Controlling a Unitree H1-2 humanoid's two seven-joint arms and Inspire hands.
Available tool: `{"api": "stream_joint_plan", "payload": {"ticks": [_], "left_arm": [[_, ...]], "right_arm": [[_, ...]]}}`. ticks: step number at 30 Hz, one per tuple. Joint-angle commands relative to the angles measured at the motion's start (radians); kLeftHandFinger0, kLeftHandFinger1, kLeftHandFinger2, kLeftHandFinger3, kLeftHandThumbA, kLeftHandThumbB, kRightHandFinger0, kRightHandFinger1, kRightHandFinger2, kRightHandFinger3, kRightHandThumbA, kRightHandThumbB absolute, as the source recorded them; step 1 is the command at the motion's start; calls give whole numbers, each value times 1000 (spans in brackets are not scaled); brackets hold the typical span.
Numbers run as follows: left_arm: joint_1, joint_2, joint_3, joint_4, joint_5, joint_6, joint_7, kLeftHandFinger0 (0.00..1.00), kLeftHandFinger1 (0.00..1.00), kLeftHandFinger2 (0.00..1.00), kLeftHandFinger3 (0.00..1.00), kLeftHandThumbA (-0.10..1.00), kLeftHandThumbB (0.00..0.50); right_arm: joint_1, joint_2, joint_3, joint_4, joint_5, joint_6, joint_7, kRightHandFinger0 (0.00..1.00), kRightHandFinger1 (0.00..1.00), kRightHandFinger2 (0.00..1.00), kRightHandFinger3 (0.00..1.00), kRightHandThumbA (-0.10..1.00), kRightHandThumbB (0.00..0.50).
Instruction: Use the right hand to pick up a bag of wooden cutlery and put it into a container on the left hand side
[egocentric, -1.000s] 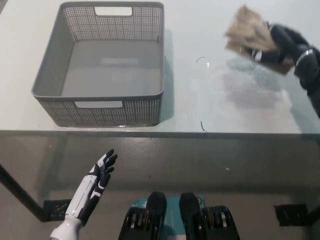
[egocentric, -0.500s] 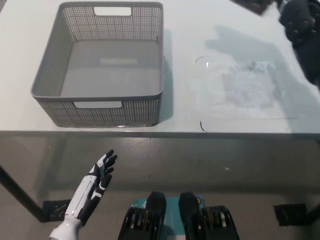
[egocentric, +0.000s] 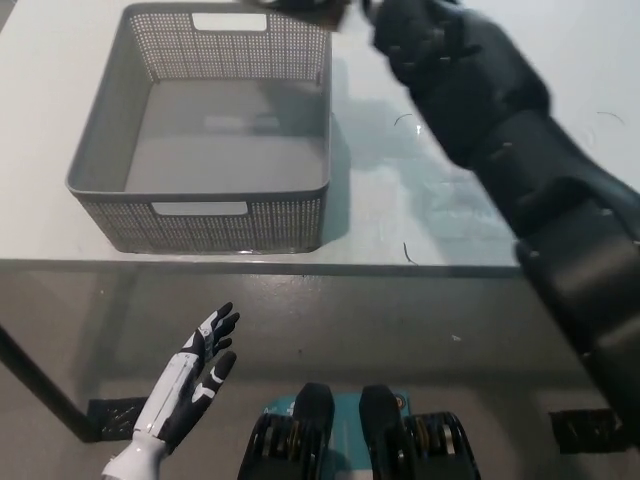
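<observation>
From the head view, the grey perforated basket (egocentric: 200, 130) stands on the white counter (egocentric: 420, 215) toward the left, its open top facing up and its inside bare, with a cut-out handle at the near wall and another at the far wall. The black right arm (egocentric: 540, 190) reaches in from the lower right and runs diagonally across the counter to the top edge of the picture, where the right robot hand (egocentric: 415, 35) hangs above the counter just beside the basket's far right corner. Its fingers curl over toward the picture's top edge, and a dark sliver (egocentric: 305, 8) shows there over the basket's far rim; that may be the bag of wooden cutlery, but it is cut off by the frame and too dark to be sure, so whether the robot hand is pinching anything cannot be told. The arm's shadow falls on the counter to the right of the basket. The white left robot hand (egocentric: 195, 375) rests low at the lower left, below the counter's front edge, fingers spread and holding nothing.
</observation>
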Motion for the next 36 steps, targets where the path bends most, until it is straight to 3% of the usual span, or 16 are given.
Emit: {"api": "stream_joint_plan", "payload": {"ticks": [1, 4, 7, 9, 14, 18, 19, 20, 21, 23, 24, 25, 27, 30, 32, 36], "left_arm": [[-9, 16, -2, -30, 1, -5, -13, 1000, 1000, 1000, 1000, 897, 111], [-6, 14, -3, -33, -4, -6, -16, 1000, 1000, 1000, 1000, 889, 106], [-6, 15, -6, -38, -2, 1, -19, 1000, 1000, 1000, 1000, 904, 117], [-5, 18, -8, -50, 7, 11, -19, 1000, 1000, 1000, 1000, 907, 115], [-13, 22, -6, -41, 4, -7, -16, 1000, 1000, 1000, 1000, 880, 101], [-17, 26, -6, -40, 3, -9, -18, 1000, 1000, 1000, 1000, 877, 112], [-17, 25, -7, -41, -1, -5, -21, 1000, 1000, 1000, 1000, 869, 113], [-19, 26, -8, -43, 0, -1, -22, 1000, 1000, 1000, 1000, 868, 112], [-20, 27, -8, -44, 1, 3, -22, 1000, 1000, 1000, 1000, 867, 112], [-24, 28, -8, -45, -2, 6, -24, 1000, 1000, 1000, 1000, 862, 108], [-26, 28, -9, -44, -3, 5, -24, 1000, 1000, 1000, 1000, 855, 102], [-27, 27, -9, -44, -3, 4, -24, 1000, 1000, 1000, 1000, 854, 102], [-29, 28, -12, -44, -7, 8, -29, 1000, 1000, 1000, 1000, 853, 111], [-34, 31, -12, -45, -5, 12, -33, 1000, 1000, 1000, 1000, 846, 106], [-38, 33, -12, -44, -4, 11, -34, 1000, 1000, 1000, 1000, 835, 102], [-44, 34, -13, -44, -6, 14, -36, 1000, 1000, 1000, 1000, 834, 117]], "right_arm": [[-111, 25, 8, 9, 5, -40, -56, 0, 372, 750, 779, -100, 198], [-100, 47, 36, 25, -25, -65, -106, 0, 366, 712, 752, -100, 221], [-95, 55, 42, 36, -15, -65, -104, 1, 306, 646, 666, -100, 205], [-92, 61, 22, 42, 15, -49, -62, 0, 344, 708, 710, -100, 183], [-75, 50, 34, 54, 0, -52, -70, 0, 345, 765, 774, -100, 216], [-70, 41, 26, 63, 11, -31, -45, 0, 373, 797, 793, -100, 184], [-70, 35, 27, 71, 9, 2, -31, 89, 467, 827, 853, -100, 219], [-72, 32, 28, 72, 9, 15, -18, 197, 575, 946, 999, 52, 252], [-73, 29, 31, 71, 7, 23, -6, 184, 457, 678, 840, 187, 266], [-75, 22, 30, 73, 12, 30, 38, 729, 883, 950, 1000, 384, 328], [-75, 14, 34, 79, 12, 21, 73, 912, 1000, 1000, 1000, 468, 389], [-74, 10, 34, 82, 14, 19, 93, 971, 1000, 1000, 1000, 504, 389], [-63, -1, 26, 81, 25, 18, 129, 1000, 1000, 1000, 1000, 640, 433], [-60, -12, 37, 76, 16, 8, 152, 1000, 1000, 1000, 1000, 739, 427], [-66, -18, 67, 71, -15, 37, 166, 1000, 1000, 1000, 1000, 912, 448], [-68, -32, 77, 63, -12, 49, 179, 1000, 1000, 1000, 1000, 954, 459]]}}
